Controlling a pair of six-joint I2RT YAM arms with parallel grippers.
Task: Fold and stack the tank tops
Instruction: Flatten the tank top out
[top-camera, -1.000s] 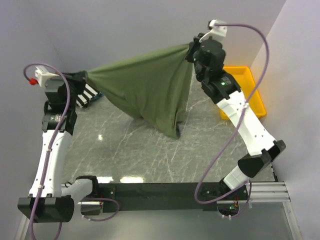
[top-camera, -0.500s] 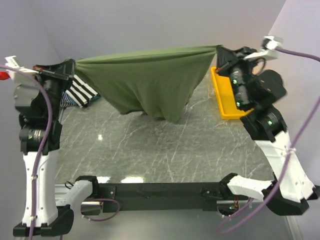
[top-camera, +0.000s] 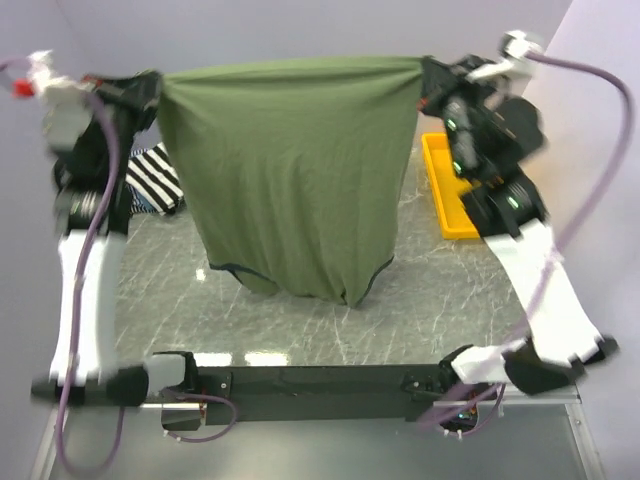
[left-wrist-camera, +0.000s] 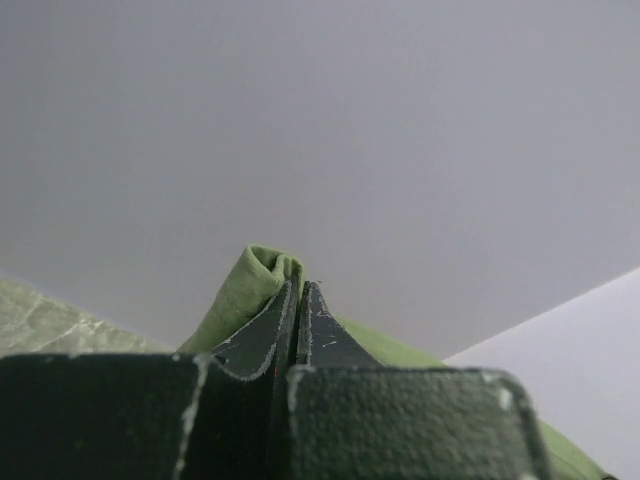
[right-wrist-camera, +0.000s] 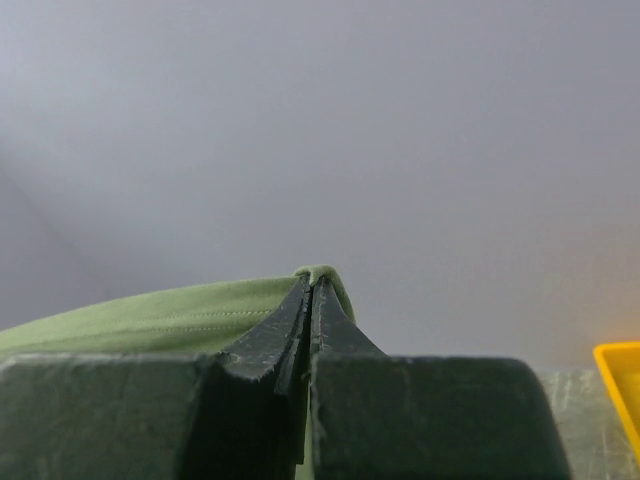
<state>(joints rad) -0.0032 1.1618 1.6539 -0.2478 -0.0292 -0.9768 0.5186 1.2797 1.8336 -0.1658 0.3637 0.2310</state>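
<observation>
Clamped on the olive-green tank top (top-camera: 290, 170) at both upper corners. Left pincer (top-camera: 152, 88) closed tight on a bunched fold at the left corner. Right pincer (top-camera: 430, 75) closed tight on the right corner. In both wrist views, a small roll of green cloth poking out past the pressed-together black tips.

Stretched taut along the top edge between the two pincers, raised well above the marbled surface (top-camera: 300, 320). Hanging from there as a broad, nearly flat sheet, with navy trim curving along the lower edge. Lowest tip near the middle of the surface; touching it or just clear of it, cannot tell.

Behind the left edge of the hanging cloth, close to the left arm (top-camera: 85, 270): black-and-white striped tank top (top-camera: 158, 180), folded on the surface and partly hidden.

At the far right of the surface, just beside the right arm (top-camera: 540, 280): yellow tray (top-camera: 452, 195), partly covered by the arm's upper links.
</observation>
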